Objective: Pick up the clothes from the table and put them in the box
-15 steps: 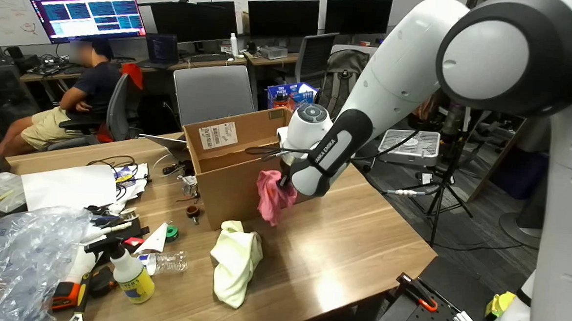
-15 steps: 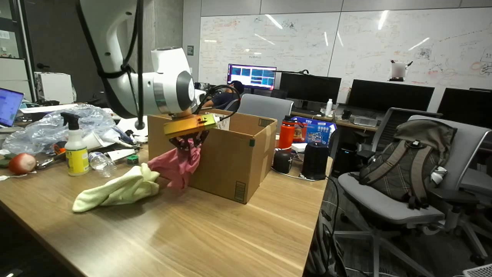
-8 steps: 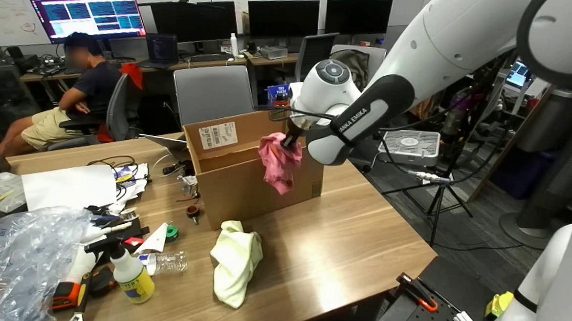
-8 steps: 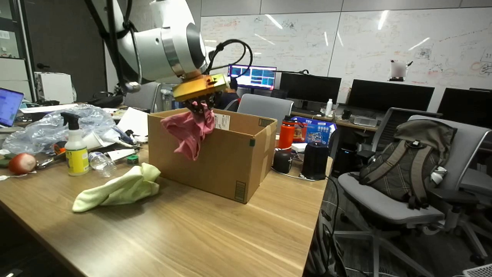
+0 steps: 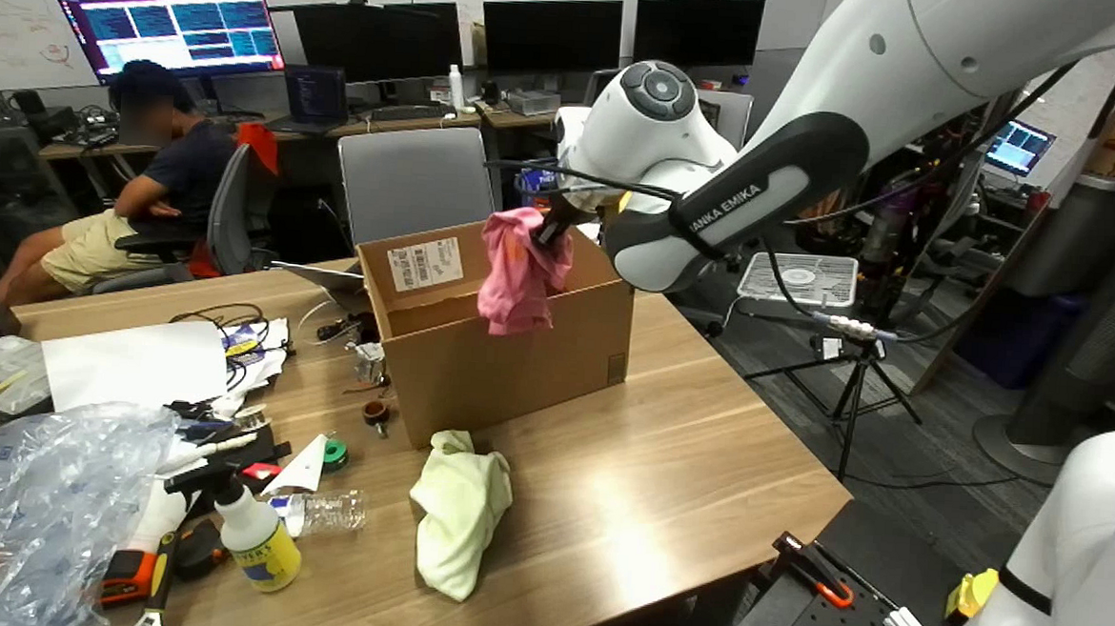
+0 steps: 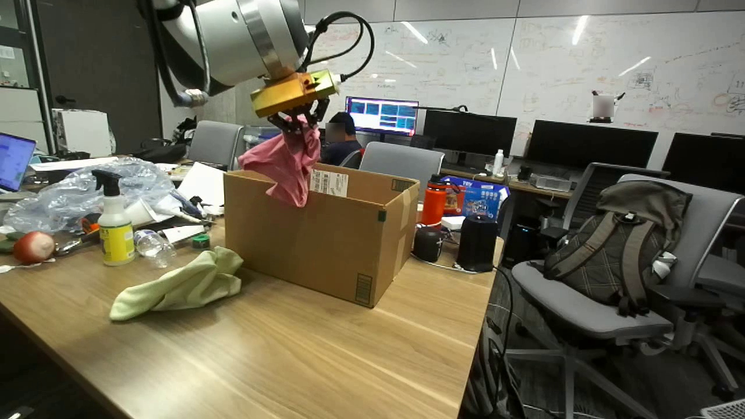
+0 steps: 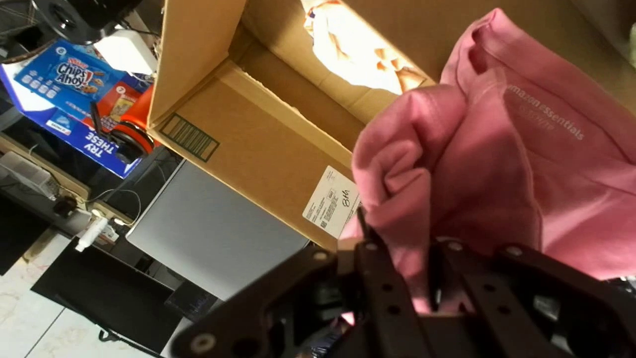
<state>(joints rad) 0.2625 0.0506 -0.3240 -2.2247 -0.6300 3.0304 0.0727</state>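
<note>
Tool point(image 7: 405, 248): its two fingers are pinched on a gathered fold of the pink cloth point(image 7: 497, 174).
Hanging cloth: held up clear of the worktop point(image 5: 663, 481), its lower end crossing the near wall of the cardboard box point(image 6: 314, 250) in both exterior views; whether it touches the rim, I cannot tell.
Barrier: that near wall stands upright.
Inside the box: a pale, glaring shape point(image 7: 353, 54) in the wrist view, too washed out to name.
Still on the worktop: the pale green cloth point(image 5: 461, 518), crumpled just beside the near wall, towards one corner.
Cluttered side: an upright spray bottle point(image 6: 116, 238), a clear plastic bottle point(image 5: 329, 513) on its side, a green roll point(image 5: 334, 454) and a crumpled plastic bag point(image 5: 51, 506).
Opposite end: an orange bottle point(image 6: 433, 203) and a black cylinder point(image 6: 477, 244), with a blue snack carton point(image 7: 74, 74) near them.
Further back: a grey chair point(image 5: 411, 186) behind the box and a seated person point(image 5: 178, 174), well apart from the tool.
</note>
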